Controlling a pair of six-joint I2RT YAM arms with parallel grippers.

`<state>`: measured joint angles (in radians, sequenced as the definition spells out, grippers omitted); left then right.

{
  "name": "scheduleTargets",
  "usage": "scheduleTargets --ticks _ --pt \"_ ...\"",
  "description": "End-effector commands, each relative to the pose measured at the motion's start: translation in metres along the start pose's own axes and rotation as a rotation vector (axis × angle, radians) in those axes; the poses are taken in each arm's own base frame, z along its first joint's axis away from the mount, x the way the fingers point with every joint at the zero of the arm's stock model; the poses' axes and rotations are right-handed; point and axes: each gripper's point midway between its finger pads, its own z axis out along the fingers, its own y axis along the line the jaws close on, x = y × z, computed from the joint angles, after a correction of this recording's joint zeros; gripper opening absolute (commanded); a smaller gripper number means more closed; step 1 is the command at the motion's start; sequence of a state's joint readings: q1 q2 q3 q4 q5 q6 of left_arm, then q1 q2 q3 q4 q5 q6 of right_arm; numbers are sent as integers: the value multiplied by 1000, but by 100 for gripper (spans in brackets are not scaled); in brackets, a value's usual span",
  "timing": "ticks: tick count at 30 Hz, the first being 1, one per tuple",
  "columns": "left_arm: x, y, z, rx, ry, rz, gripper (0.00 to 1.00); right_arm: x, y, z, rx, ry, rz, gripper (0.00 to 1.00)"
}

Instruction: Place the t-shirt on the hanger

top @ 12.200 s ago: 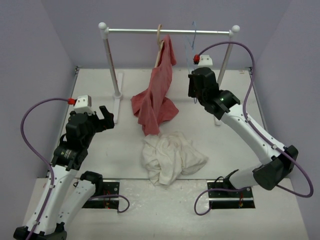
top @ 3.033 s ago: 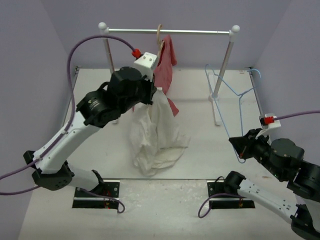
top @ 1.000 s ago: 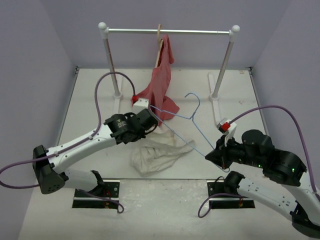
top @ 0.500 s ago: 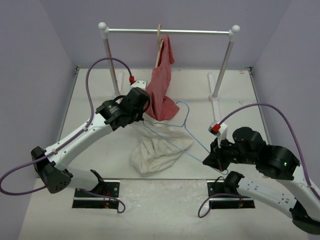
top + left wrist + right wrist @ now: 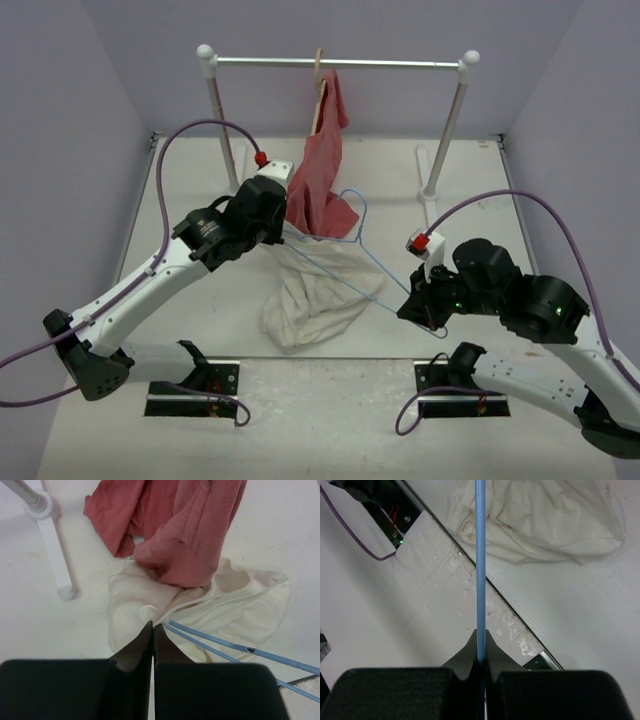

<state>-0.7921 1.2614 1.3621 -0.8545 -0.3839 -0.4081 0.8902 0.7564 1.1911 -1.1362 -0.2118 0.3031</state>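
Observation:
The cream t-shirt (image 5: 318,292) lies crumpled mid-table, one edge lifted. My left gripper (image 5: 283,228) is shut on that raised fold, and the left wrist view shows the tips (image 5: 152,625) pinching cream cloth (image 5: 235,605). The thin light-blue hanger (image 5: 380,266) slants over the t-shirt, its hook by the red garment. Two of its wires (image 5: 225,645) pass just right of my left fingers. My right gripper (image 5: 421,312) is shut on the hanger's lower end. In the right wrist view the blue wire (image 5: 480,555) runs straight out of the shut gripper (image 5: 480,652), above the t-shirt (image 5: 540,520).
A clothes rack (image 5: 340,63) stands at the back, its feet (image 5: 236,205) (image 5: 429,195) on the table. A red garment (image 5: 320,170) hangs from a wooden hanger (image 5: 319,75) down to the table, touching the t-shirt. The rack foot (image 5: 56,562) lies left of my left gripper.
My left gripper has risen a little, pulling the t-shirt's edge up. My right gripper has shifted left, carrying the hanger further over the t-shirt and its hook toward the red garment.

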Motion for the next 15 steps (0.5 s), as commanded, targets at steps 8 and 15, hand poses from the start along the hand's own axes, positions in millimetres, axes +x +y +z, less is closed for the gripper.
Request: scheduleTargets --ticks 8,15 --pt "-14 -18 -2 121 -63 52 0 -32 13 4 -49 -63 -78 0" --pt "-32 -14 -19 122 -108 56 0 -37 20 24 -103 -45 -102 0"
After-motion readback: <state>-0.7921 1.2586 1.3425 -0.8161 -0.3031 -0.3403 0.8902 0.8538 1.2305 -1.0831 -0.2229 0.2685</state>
